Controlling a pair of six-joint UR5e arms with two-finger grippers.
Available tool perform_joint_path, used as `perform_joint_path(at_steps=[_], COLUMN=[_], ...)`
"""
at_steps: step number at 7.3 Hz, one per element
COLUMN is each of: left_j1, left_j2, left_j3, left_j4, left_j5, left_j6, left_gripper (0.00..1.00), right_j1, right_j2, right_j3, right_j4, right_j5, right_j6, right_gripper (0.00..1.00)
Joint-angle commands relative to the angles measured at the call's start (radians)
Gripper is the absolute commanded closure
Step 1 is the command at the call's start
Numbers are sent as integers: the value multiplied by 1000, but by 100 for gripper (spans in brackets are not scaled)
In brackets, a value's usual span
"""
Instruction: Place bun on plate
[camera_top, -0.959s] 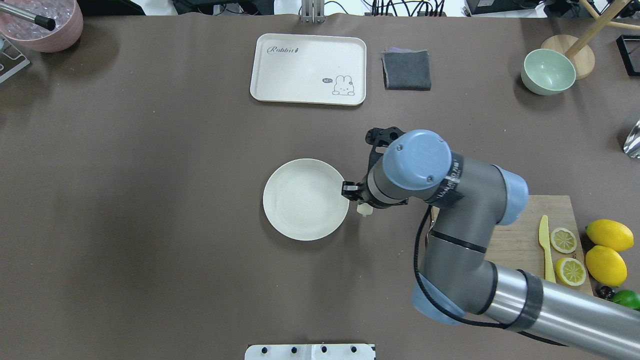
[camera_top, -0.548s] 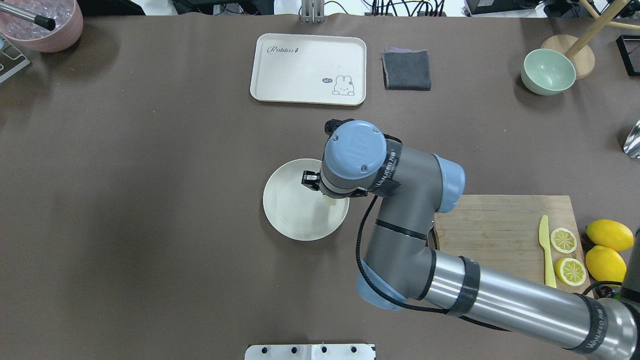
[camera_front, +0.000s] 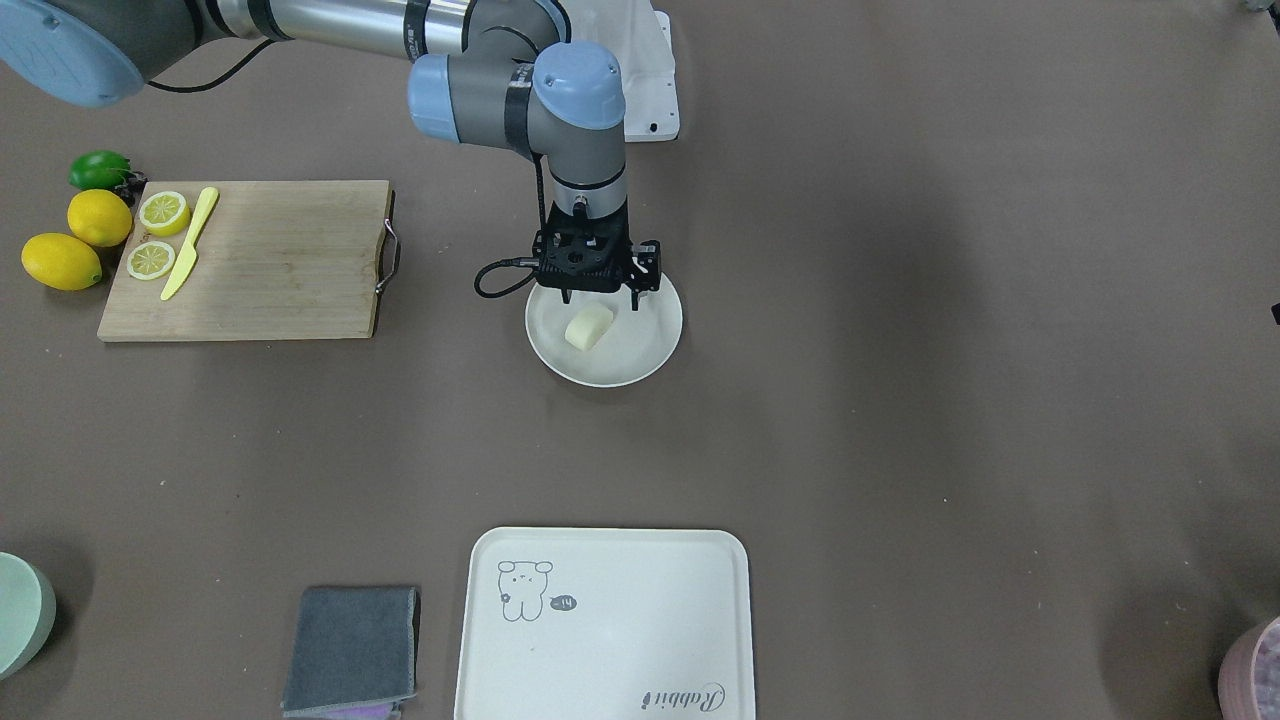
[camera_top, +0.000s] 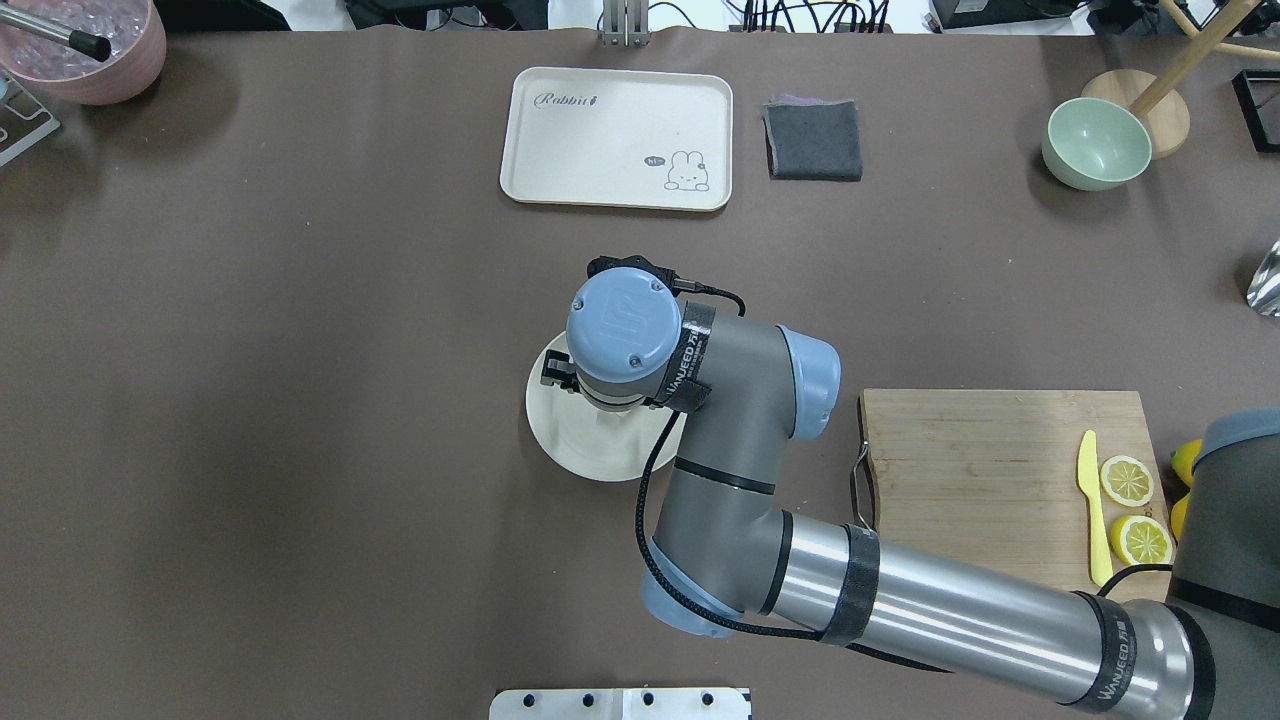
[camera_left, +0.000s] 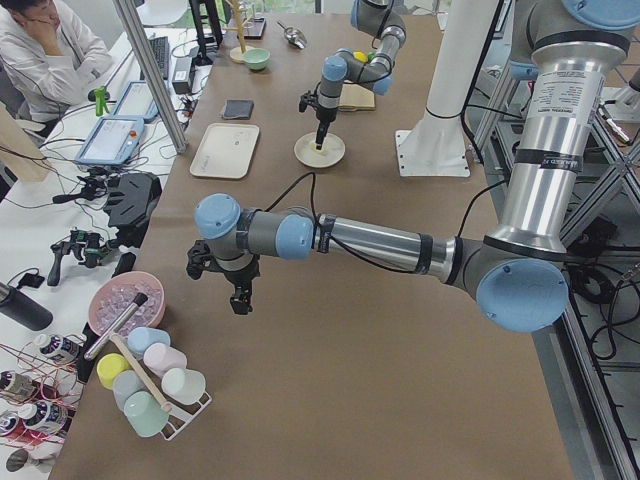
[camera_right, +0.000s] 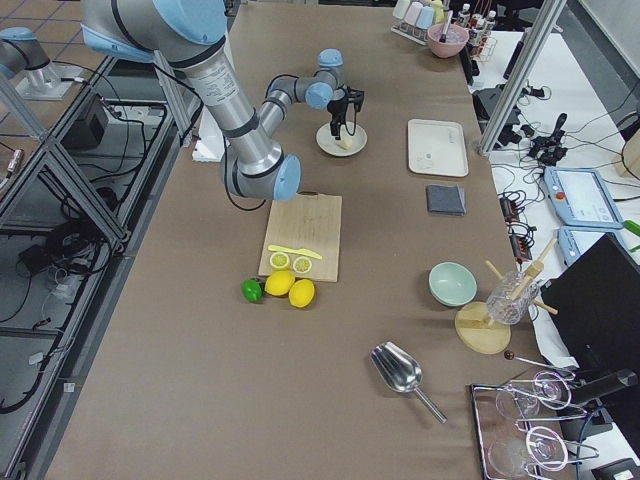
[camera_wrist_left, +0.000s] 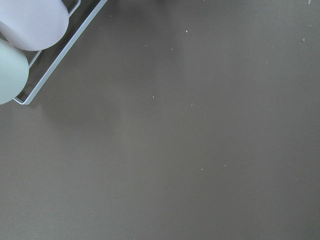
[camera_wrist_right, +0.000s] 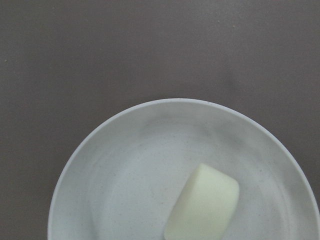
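The bun (camera_front: 589, 327), a pale cream lump, lies on its side on the round off-white plate (camera_front: 640, 365) near the table's middle. My right gripper (camera_front: 600, 297) hangs just above the plate's robot-side half, its fingers spread open and apart from the bun. The right wrist view looks down on the bun (camera_wrist_right: 205, 202) resting in the plate (camera_wrist_right: 125, 165), with no fingers in sight. From overhead the wrist hides the bun and covers much of the plate (camera_top: 580, 455). My left gripper (camera_left: 240, 295) hovers over bare table far to the left; I cannot tell its state.
A wooden cutting board (camera_front: 270, 260) with lemon slices (camera_front: 164, 212) and a yellow knife (camera_front: 190, 243) lies on the robot's right. A cream tray (camera_front: 610, 620), a grey cloth (camera_front: 352, 648) and a green bowl (camera_top: 1096, 143) sit along the far side. A cup rack (camera_left: 150, 385) stands beside the left gripper.
My right arm swung left from the plate's right edge to above the plate. The bun, held in the gripper before, now lies loose on the plate.
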Motion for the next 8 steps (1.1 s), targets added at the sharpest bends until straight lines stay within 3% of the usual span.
perform_joint_path(at_steps=[1,5,6,8], left_j1=[0,-44,-63,-90], left_j2=[0,53,101,186], left_j3=[1,1,-12,-45], left_j4=[0,3,2,-24], left_j5=[0,3,3,3], left_j6=[0,0,0,2], left_gripper=[2,2,2,2], right_j1=[1,84,148,286], right_j2=[3,-4,-12,-138], right_j3=[8,20,23,130], right_j4=[0,-1,-4,-6], right_j5=[-10,16,103,233], right_j6=[1,-44,-108,-258], right_gripper=[1,0,0,0])
